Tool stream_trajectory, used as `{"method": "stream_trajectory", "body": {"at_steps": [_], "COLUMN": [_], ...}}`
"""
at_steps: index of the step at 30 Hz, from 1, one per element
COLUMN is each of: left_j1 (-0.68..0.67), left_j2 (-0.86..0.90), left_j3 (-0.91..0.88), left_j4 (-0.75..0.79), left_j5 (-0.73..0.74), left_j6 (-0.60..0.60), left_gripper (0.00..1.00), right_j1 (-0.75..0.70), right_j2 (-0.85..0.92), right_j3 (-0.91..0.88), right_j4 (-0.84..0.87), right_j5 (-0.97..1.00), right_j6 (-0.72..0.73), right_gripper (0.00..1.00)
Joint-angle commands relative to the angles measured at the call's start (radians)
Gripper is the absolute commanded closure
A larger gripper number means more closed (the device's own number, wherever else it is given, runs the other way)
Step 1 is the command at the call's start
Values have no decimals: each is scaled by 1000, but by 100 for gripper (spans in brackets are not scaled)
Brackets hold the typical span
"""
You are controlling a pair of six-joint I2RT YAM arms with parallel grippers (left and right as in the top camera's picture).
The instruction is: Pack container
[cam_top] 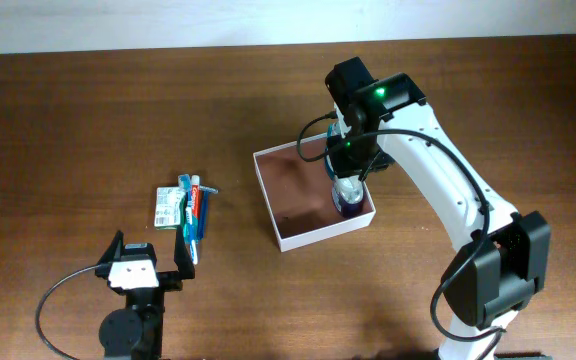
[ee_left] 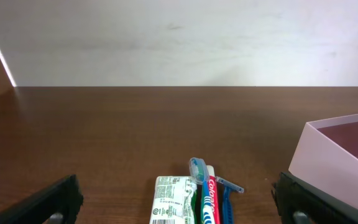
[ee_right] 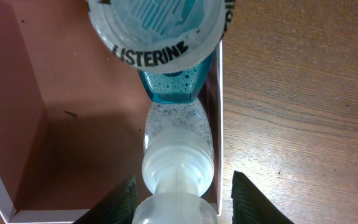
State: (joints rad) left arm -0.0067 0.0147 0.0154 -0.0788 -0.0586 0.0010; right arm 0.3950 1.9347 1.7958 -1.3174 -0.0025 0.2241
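The container [cam_top: 293,195] is a square white-walled box with a reddish-brown floor at mid-table. My right gripper [cam_top: 350,162] hangs over its right side. In the right wrist view the fingers [ee_right: 185,205] are spread apart on either side of a clear white-capped bottle [ee_right: 178,155], with gaps on both sides. That bottle stands by the container's right wall [ee_right: 219,124]. A blue Listerine bottle [ee_right: 166,74] stands just beyond it, inside the container [ee_right: 55,124]. The bottles also show in the overhead view [cam_top: 348,198]. My left gripper [cam_top: 148,262] is open and empty at the front left.
A green packet [cam_top: 170,208], a Colgate toothpaste tube [cam_top: 196,212], a toothbrush and a blue razor lie together left of the container. They sit just ahead of my left gripper [ee_left: 176,214]: packet [ee_left: 174,200], tube [ee_left: 211,200], razor [ee_left: 229,190]. The container's wall [ee_left: 328,158] is at the right.
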Motion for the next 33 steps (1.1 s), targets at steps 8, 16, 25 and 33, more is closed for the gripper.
{"method": "stream_trajectory", "body": {"at_steps": [8,16,25,33], "left_j1": [4,4,4,4], "left_j2": [-8,-8,-8,-6], "left_j3": [-6,-6,-6,-6], "left_j4": [0,0,0,0], "left_j5": [11,11,11,11], "left_j6": [15,15,15,15], "left_gripper": [0,0,0,0], "right_j1": [-2,-3,-3,-3], "right_j2": [-13,-13,-13,-13], "right_j3": [-5,-5,-1,2], "right_j4": [5,6,25,28], "right_j5": [-9,-9,-5,-4], "right_j6": [-11,-11,-43,-90], "right_gripper": [64,66,66,65]}}
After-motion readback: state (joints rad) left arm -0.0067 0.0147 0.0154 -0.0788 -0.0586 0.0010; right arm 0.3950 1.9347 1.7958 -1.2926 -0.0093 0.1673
